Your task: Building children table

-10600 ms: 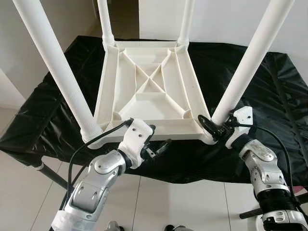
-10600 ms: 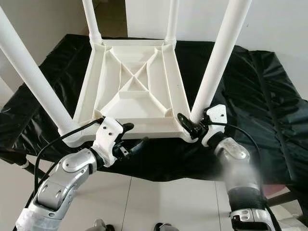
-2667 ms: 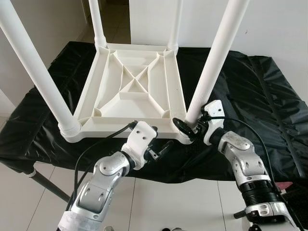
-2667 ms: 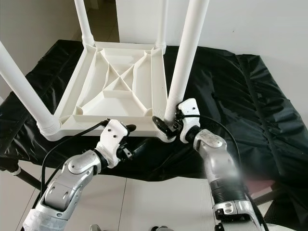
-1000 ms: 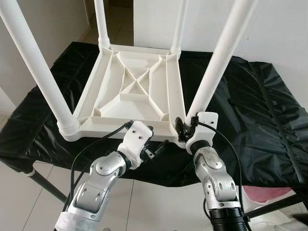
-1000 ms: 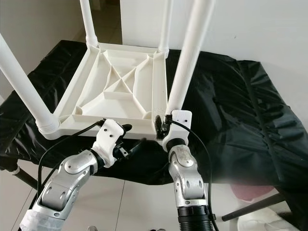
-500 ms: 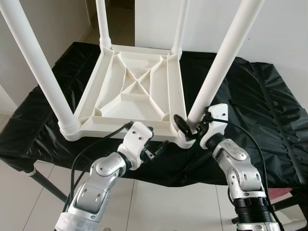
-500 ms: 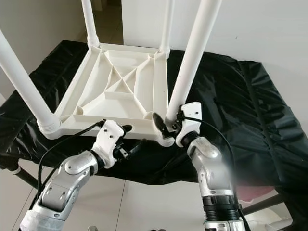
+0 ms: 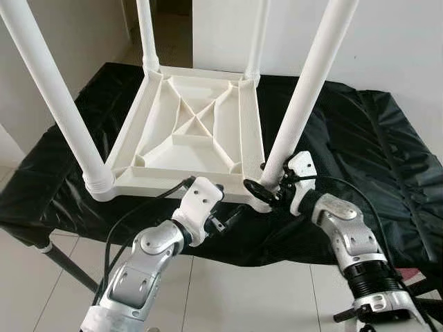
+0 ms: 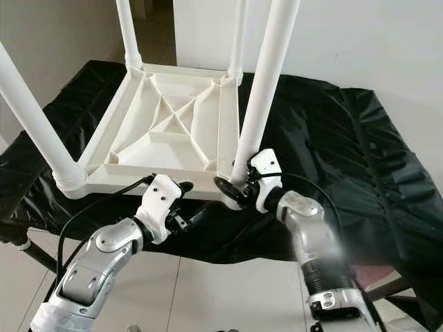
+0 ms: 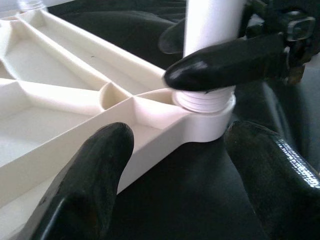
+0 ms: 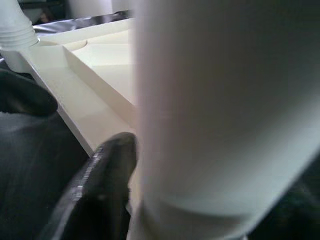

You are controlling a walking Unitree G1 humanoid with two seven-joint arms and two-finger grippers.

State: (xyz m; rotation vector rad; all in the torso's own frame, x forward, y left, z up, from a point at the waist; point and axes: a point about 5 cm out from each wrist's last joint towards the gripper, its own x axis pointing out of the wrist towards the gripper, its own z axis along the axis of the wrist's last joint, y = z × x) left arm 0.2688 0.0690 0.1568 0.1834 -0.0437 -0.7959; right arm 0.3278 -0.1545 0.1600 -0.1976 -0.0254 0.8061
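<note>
A black sheet [image 9: 360, 145] covers the table against a white wall. My right pincer [image 9: 266, 188] is clamped on the near right leg [image 9: 304, 90] at its threaded foot; the left pincer [image 11: 170, 165], fingers wide, hovers just beside that corner of the white top [image 9: 201, 131]. The top lies upside down, four legs pointing up, each long axis roughly vertical and leaning a little. I judge the risk is cross-threading: twisting while the leg tilts could jam it, or drag the top toward the near edge.
</note>
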